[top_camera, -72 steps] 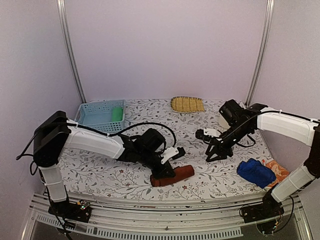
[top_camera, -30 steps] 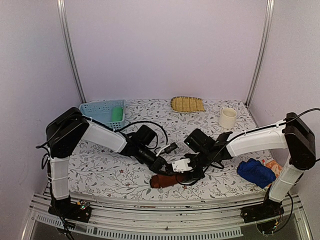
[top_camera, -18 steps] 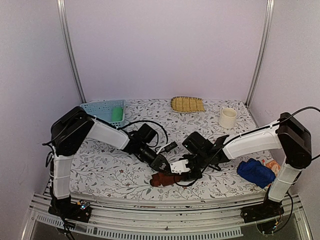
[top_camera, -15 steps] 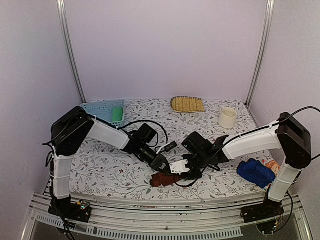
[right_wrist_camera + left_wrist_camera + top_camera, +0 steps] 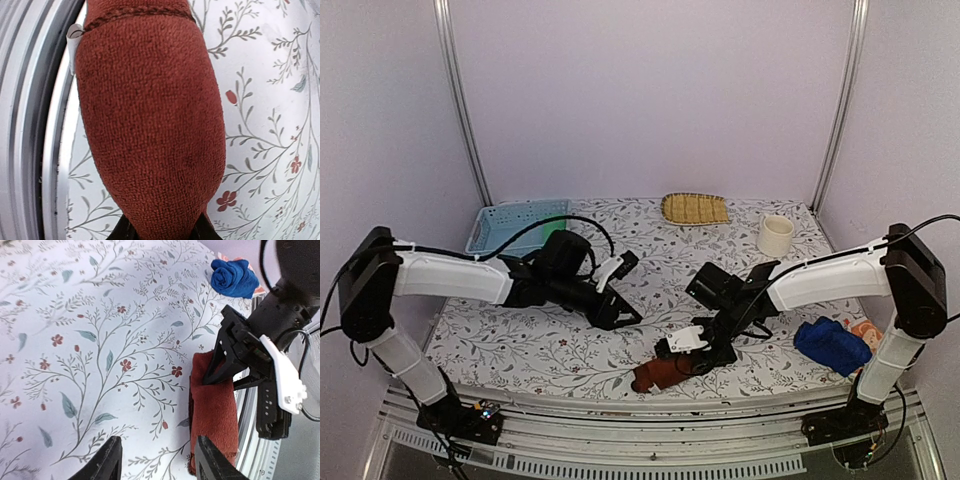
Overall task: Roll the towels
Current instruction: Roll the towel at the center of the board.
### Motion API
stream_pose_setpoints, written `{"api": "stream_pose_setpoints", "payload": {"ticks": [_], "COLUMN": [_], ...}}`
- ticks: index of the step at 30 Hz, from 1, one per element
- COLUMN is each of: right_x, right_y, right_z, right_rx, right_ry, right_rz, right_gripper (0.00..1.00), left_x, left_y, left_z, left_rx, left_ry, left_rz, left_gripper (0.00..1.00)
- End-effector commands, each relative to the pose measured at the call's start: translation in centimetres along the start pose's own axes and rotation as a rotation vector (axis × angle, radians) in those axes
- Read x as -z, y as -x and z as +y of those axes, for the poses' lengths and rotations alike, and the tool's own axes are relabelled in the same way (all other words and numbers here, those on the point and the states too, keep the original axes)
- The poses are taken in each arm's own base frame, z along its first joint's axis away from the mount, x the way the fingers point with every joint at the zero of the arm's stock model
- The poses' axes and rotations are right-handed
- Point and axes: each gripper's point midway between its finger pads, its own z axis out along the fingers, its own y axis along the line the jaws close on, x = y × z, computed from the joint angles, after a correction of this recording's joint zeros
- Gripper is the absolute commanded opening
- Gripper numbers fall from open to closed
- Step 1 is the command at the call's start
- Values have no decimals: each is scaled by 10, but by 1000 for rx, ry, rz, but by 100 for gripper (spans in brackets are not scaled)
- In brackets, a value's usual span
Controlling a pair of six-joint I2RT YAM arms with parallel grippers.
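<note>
A rolled dark reddish-brown towel (image 5: 658,374) lies by the table's front edge. My right gripper (image 5: 688,358) is shut on its far end, and in the right wrist view the roll (image 5: 150,125) fills the space between the fingers of that gripper (image 5: 162,231). Back to the left of the roll, my left gripper (image 5: 630,290) is open and holds nothing. The left wrist view shows its open jaws (image 5: 160,462) above the cloth, the towel (image 5: 215,415) lying just to their right. A rolled royal blue towel (image 5: 832,345) rests on an orange towel (image 5: 873,336) at the right.
A pale blue basket (image 5: 510,222) stands at the back left, partly behind my left arm. A yellow straw tray (image 5: 695,208) and a cream cup (image 5: 775,235) sit at the back. The metal front rail (image 5: 650,440) runs just below the reddish-brown roll.
My left gripper has opened, let go of the reddish-brown towel and drawn back to the left. The right gripper has closed on the roll, which now lies nearer the front edge.
</note>
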Motion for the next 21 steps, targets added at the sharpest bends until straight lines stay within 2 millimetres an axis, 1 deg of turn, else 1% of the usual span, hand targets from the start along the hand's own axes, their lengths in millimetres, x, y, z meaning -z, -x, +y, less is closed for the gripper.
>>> {"api": "stream_pose_setpoints", "payload": {"ticks": [1,3,6,7,10,11,13,14,18,21], "right_x": [5,5,1,-2,-3,-4,-2,-3,-6,-12], "right_y": [-16,-13,-12,-12,-9,-10,-4,-5,-6,-10], "right_z": [54,60,64,64,57,57,46,44,33,28], "right_rx": [-123,-152,-195,-215,-272,-293,-324,-346,-435,-491], "right_ry": [251,301,361,383,441,460,481,503,581,631], "right_rz": [77,77,90,92,85,91,72,74,61,58], "right_gripper": [11,10,10,10,10,10,11,10,11,11], "left_x": [34,45,52,54,55,54,51,49,36,20], "left_y": [12,8,-3,-8,-21,-26,-32,-37,-49,-54], "left_z": [-2,-14,-28,-30,-48,-55,-69,-79,-100,-115], "left_rx": [-94,-137,-212,-228,-291,-319,-369,-399,-511,-626], "left_ry": [195,232,294,321,339,353,366,367,388,404], "left_rz": [-129,-152,-163,-164,-157,-154,-143,-130,-72,-14], "left_gripper": [52,51,49,48,45,43,40,40,41,42]}}
